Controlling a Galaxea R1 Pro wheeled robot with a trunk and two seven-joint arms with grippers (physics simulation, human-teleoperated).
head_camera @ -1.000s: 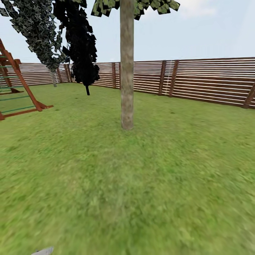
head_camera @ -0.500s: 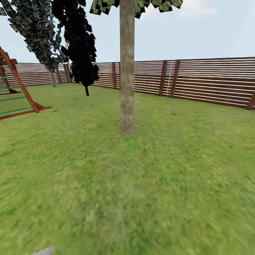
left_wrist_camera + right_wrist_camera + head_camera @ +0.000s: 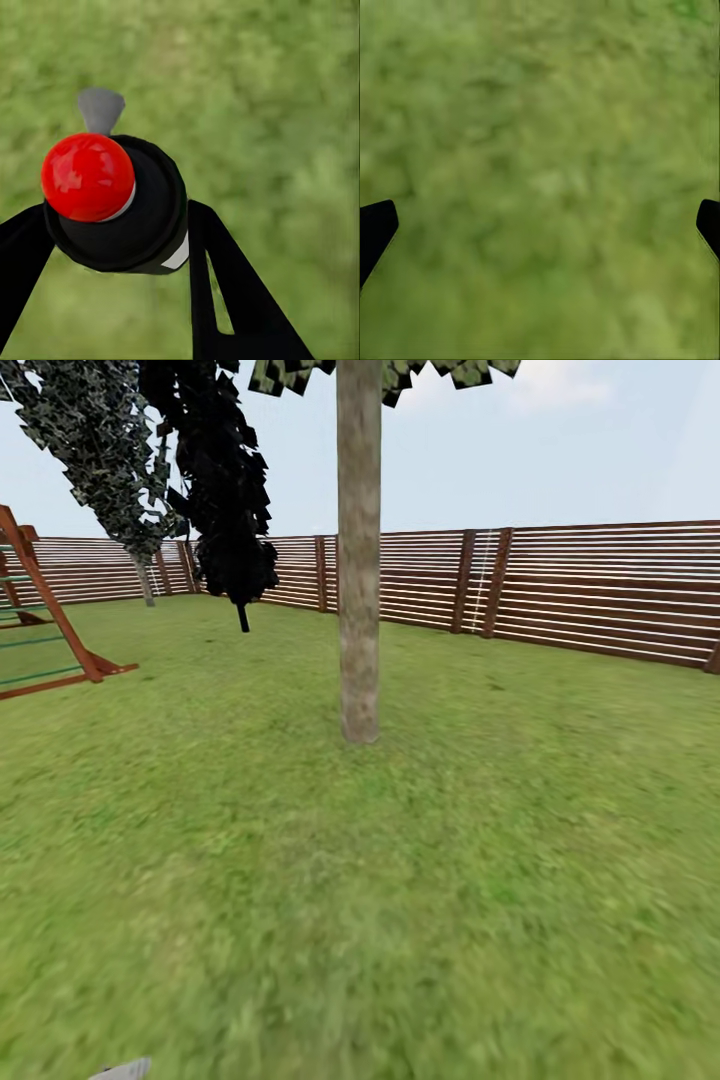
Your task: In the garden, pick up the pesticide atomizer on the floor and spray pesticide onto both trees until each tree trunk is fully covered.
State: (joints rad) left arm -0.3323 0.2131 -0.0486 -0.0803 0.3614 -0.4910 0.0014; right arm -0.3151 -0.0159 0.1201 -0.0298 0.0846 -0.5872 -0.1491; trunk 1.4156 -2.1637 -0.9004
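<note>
Atomizer possession is confirmed at the left end effector (image 3: 112,247): its two black fingers sit closed against the dark body of the pesticide atomizer (image 3: 112,202), red top toward the camera and a grey nozzle tab projecting past it. The right end effector (image 3: 540,225) is spread wide and carries nothing, with bare grass between its tips.

Near ground in the head view is open lawn, the floor (image 3: 400,920). At mid-distance stands the tree trunk (image 3: 359,560), upright and grey-tan, its base well apart from the robot. Farther left are a red-brown play frame (image 3: 50,630), a black cypress-like tree (image 3: 225,480) and a second leafy tree (image 3: 100,450); the slatted fence (image 3: 560,585) closes the far side.

Judgement: the step is the approach to the trunk. Done well, it ends near the bark, nozzle aimed at it, not at the grass.

View comparison: the left wrist view establishes the grip; the head view supplies the target's bearing. No spray specks are visible.
</note>
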